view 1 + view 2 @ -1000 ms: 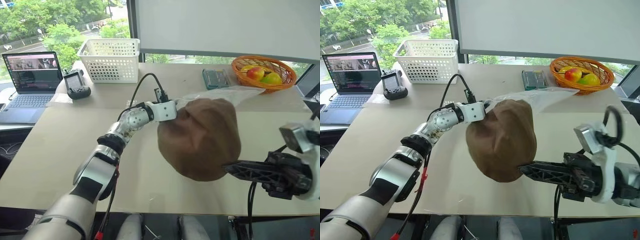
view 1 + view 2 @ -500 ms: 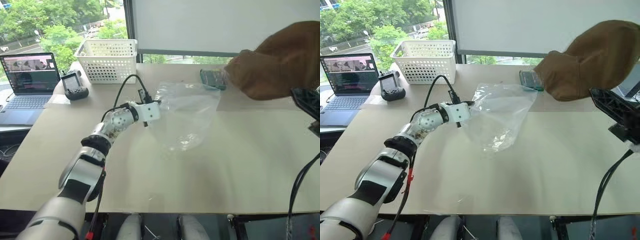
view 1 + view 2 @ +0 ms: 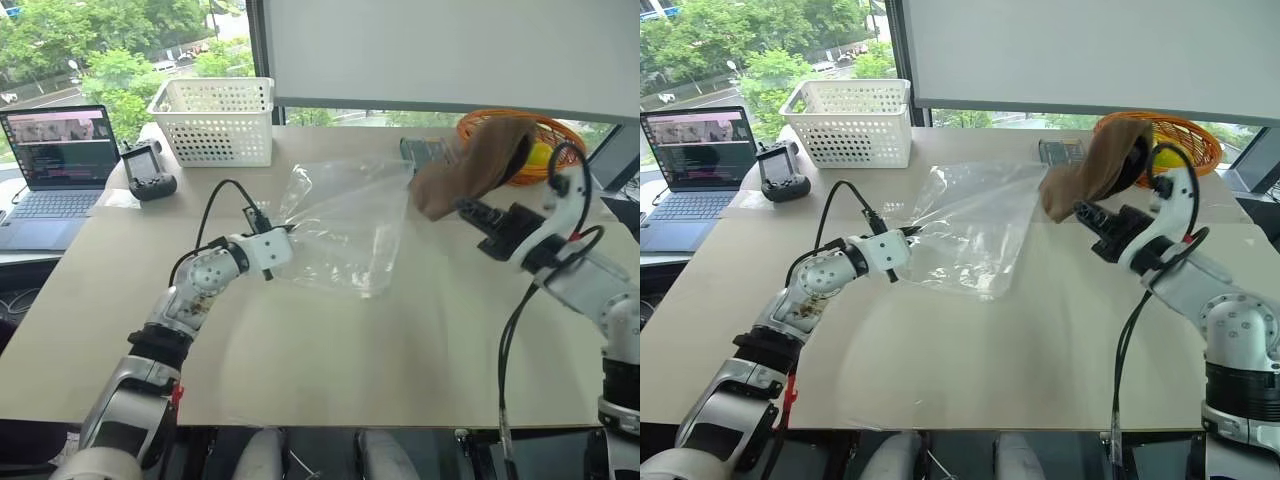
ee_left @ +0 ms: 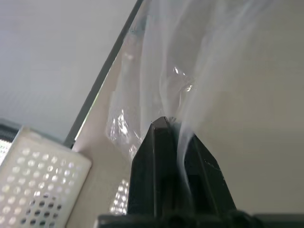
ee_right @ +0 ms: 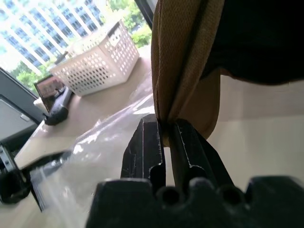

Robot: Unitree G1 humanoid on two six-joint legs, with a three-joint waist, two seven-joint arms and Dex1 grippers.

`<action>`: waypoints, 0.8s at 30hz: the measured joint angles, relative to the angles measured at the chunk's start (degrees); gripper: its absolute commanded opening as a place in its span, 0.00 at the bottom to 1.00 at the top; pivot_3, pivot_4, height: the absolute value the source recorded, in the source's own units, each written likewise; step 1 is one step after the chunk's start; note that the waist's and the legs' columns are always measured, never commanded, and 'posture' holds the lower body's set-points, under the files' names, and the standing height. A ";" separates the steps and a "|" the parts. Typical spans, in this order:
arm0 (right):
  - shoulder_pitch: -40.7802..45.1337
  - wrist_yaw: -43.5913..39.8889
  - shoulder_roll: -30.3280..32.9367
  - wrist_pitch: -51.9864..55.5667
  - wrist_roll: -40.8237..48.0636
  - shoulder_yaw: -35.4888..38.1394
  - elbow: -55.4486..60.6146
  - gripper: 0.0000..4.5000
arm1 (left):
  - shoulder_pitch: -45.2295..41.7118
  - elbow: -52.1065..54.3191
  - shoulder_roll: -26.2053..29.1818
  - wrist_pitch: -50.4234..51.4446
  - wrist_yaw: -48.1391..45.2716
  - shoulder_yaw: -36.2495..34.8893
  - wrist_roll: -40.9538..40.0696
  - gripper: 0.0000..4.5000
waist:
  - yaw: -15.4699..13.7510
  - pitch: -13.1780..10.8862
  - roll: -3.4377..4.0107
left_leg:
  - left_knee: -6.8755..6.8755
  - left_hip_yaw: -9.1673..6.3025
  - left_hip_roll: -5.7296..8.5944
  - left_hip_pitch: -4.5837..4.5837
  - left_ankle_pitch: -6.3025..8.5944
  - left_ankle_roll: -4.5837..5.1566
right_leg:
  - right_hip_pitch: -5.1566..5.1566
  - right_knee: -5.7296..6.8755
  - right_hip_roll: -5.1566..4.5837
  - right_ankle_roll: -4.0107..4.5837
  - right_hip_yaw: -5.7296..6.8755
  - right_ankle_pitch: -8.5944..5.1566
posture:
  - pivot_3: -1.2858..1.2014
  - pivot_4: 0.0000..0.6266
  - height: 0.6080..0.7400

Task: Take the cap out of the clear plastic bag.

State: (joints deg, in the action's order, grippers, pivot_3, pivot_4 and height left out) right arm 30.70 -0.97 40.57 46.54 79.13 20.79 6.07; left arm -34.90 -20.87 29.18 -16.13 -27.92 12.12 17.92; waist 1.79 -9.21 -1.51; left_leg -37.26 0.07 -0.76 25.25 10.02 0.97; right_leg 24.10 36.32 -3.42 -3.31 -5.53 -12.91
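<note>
- Two grippers are both busy, so you have no free hand: the left gripper (image 3: pixel 283 233) is pressed together on the near-left edge of the clear plastic bag (image 3: pixel 340 230), and the right gripper (image 3: pixel 1077 209) is pinched on a fold of the cap (image 3: pixel 1095 170).
- You can see the thin film running up between the left fingers (image 4: pixel 156 142) in the left wrist view, and brown cloth caught between the right fingers (image 5: pixel 145 142) in the right wrist view.
- The cap hangs outside the bag, held up off the table (image 3: pixel 420 350) just beyond the bag's right edge, draping above and past the right gripper's tips.
- The bag is crinkled over mid-table, its left edge held up off the table by the left gripper, its mouth end toward the window side.
- Nearer you than the bag, the table is bare right up to its front edge, which gives you wide room there.
- Behind the bag's left corner stands a white perforated basket (image 3: pixel 214 120), well apart from it; further left of the bag sit a black handheld controller (image 3: pixel 150 170) and a laptop (image 3: pixel 58 165).
- Behind the cap, at the bag's far right, you have an orange fruit basket (image 3: pixel 540 135) and a small green box (image 3: pixel 425 152), so that corner is tight.
</note>
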 measured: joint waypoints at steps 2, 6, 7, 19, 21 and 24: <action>6.97 1.97 -1.98 -0.33 4.94 2.23 -0.73 0.01 | 1.06 1.41 -0.12 1.30 -0.02 0.02 0.04 0.00 | 0.14 0.00 0.02 | -0.01 0.02 -0.01 -0.03 0.00 0.00 | 0.02 0.01 0.04 0.04 0.00 0.03 | 0.52 0.24 1.00; 12.89 4.81 -5.61 -1.30 10.33 3.39 0.63 0.01 | 1.13 2.63 -1.64 2.52 0.00 0.49 0.15 0.00 | 0.47 0.23 -0.30 | 0.10 -0.11 -0.17 -0.09 0.01 0.00 | -0.10 -0.08 0.18 0.05 0.16 0.02 | 0.52 0.24 1.00; 12.10 5.10 -6.99 -1.29 10.57 3.03 0.80 0.01 | 1.12 2.59 -1.64 2.64 0.02 0.49 0.19 0.00 | 0.51 0.27 -0.35 | 0.11 -0.11 -0.16 -0.09 0.00 0.00 | -0.10 -0.08 0.17 0.06 0.16 0.03 | 0.52 0.24 1.00; -2.54 5.52 -19.05 -1.33 5.57 -1.38 -10.12 0.01 | -1.67 0.48 -2.43 2.25 0.21 1.18 0.61 0.00 | 0.10 0.28 -0.33 | 0.09 -0.02 -0.01 -0.05 0.00 0.00 | 0.01 0.37 0.03 0.06 0.09 0.02 | 0.52 0.24 1.00; -3.52 4.87 -17.47 -1.46 2.99 -0.42 -12.74 0.01 | -1.68 0.19 -2.26 2.21 0.21 1.18 0.61 0.00 | 0.26 0.28 -0.33 | 0.09 0.00 -0.02 -0.06 0.00 0.00 | 0.04 0.38 0.05 0.06 0.07 0.02 | 0.52 0.24 1.00; -4.54 3.70 -14.34 -0.92 -1.37 0.22 -15.86 0.01 | -1.68 0.07 -1.92 2.14 0.21 1.18 0.61 0.00 | 0.72 0.28 -0.33 | 0.09 0.02 -0.04 -0.10 0.00 0.00 | 0.05 0.33 0.09 0.07 0.05 0.01 | 0.52 0.24 1.00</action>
State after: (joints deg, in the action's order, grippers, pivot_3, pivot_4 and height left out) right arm 26.16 2.72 26.23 45.62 77.76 21.01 -9.79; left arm -36.58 -20.79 27.25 -13.99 -27.71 13.30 18.53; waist 2.51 -8.92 -1.84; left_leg -37.17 0.09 -0.80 25.15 10.02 0.98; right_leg 24.15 36.66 -3.32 -3.24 -5.48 -12.90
